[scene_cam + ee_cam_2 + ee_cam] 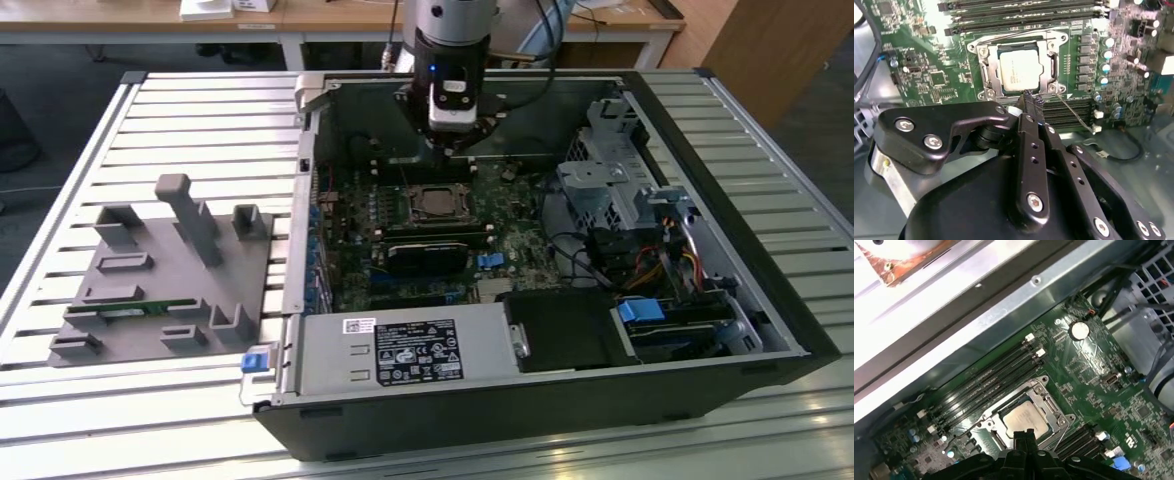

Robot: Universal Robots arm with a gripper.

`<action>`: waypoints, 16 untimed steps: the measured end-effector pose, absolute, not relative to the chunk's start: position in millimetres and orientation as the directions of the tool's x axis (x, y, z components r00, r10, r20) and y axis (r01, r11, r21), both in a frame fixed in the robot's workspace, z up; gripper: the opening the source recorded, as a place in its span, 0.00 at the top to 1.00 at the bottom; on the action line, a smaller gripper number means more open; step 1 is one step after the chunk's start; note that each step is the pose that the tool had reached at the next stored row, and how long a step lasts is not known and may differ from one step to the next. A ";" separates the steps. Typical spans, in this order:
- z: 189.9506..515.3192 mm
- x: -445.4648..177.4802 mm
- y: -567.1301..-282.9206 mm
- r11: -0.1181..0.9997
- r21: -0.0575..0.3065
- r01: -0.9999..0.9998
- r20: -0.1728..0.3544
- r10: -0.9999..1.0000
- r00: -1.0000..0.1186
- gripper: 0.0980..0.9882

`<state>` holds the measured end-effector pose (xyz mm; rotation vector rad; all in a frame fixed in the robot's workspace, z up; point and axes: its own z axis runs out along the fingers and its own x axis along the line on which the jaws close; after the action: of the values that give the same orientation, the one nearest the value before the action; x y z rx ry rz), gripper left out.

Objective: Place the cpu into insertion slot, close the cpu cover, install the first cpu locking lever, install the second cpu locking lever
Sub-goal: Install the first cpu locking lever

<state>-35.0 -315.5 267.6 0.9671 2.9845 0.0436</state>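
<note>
**Gripper down at socket edge, CPU seated**

From my remote station: the black two-finger gripper (1030, 98) has its fingertips drawn together. I see nothing between them. In both wrist views the tips sit right at the edge of the socket, low over the board. Whether they touch the metal I cannot tell.

Just past the tips lies the small flat square CPU (1019, 70), silver-grey face up. It sits inside the insertion slot (979, 50), the small square socket with a silver metal surround. The thin silver CPU cover (993, 70), a frame plate with a cut-out window, lies flat around the chip, whose face shows through the window.

A thin wire lever (1076, 112) runs off one socket corner and slants out over the nearby long black memory slots (1019, 12). I cannot make out whether it is latched.

In the exterior view the gripper (451, 155) hangs at twelve o'clock of the CPU (434, 203). A long black rectangular block (427, 255) lies at six o'clock. All of it sits on the green motherboard (354, 270) inside the open black computer case (667, 400). At nine o'clock of the case, a grey moulded fixture block (160, 270) rests on the slatted metal table (200, 110).
</note>
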 end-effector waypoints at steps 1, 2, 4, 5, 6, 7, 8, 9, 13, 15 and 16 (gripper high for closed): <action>267.6 -35.0 -315.5 0.814 0.031 0.580 0.001 0.580 -0.815 0.98; 267.5 -34.9 -315.5 0.818 0.037 0.574 -0.003 0.574 -0.819 0.98; 267.3 -34.9 -315.5 0.826 0.045 0.562 -0.008 0.563 -0.826 0.98; 267.3 -34.9 -315.5 0.831 0.048 0.554 -0.008 0.555 -0.832 0.98; 267.2 -34.9 -315.4 0.838 0.049 0.543 -0.007 0.544 -0.839 0.98; 267.1 -34.9 -315.4 0.846 0.050 0.530 -0.006 0.531 -0.847 0.98; 267.0 -34.9 -315.4 0.856 0.050 0.515 -0.006 0.516 -0.857 0.98; 266.9 -34.9 -315.4 0.866 0.050 0.498 -0.006 0.499 -0.867 0.98; 266.4 -34.9 -315.5 0.899 0.050 0.434 -0.006 0.435 -0.900 0.98; 266.1 -34.9 -315.5 0.914 0.050 0.402 -0.006 0.403 -0.915 0.98; 265.9 -34.9 -315.4 0.921 0.050 0.385 -0.006 0.386 -0.922 0.98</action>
<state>-34.9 -315.4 265.9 0.6153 3.0635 0.0748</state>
